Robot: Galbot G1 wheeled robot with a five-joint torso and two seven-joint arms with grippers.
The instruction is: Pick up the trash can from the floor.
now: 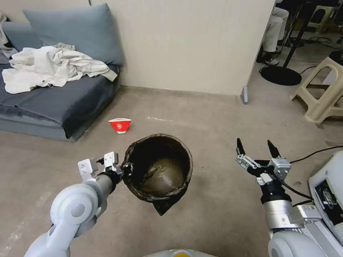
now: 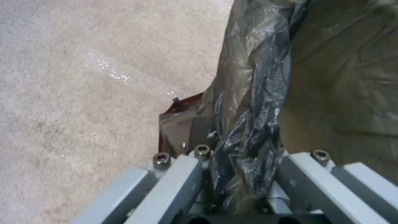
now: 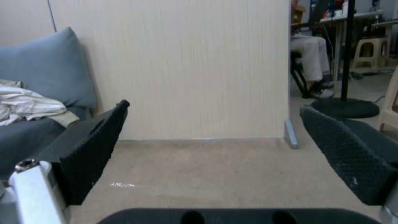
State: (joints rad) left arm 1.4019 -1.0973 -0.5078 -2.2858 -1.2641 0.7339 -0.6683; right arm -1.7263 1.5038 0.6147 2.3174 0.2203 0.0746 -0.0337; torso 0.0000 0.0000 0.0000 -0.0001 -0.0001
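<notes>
Jaws of the left gripper are clamped on the near-left rim of the trash can, with the dark bag folded over that rim bunched between the grey fingers in the left wrist view; beyond the fingers that view shows a dark red-edged part and the pale floor; the trash can sits tilted, its open mouth turned up toward the head camera, a loose corner of bag hanging under it on the near side; whether its base touches the floor I cannot tell; the left arm reaches in from the lower left; the right gripper hangs apart on the right, its two black fingers spread wide with nothing between them, pointing toward the beige wall; the paper bowl lies on the floor between the trash can and the grey sofa, which carries a heap of pale cloth; a plastic stool stands at the far right.
</notes>
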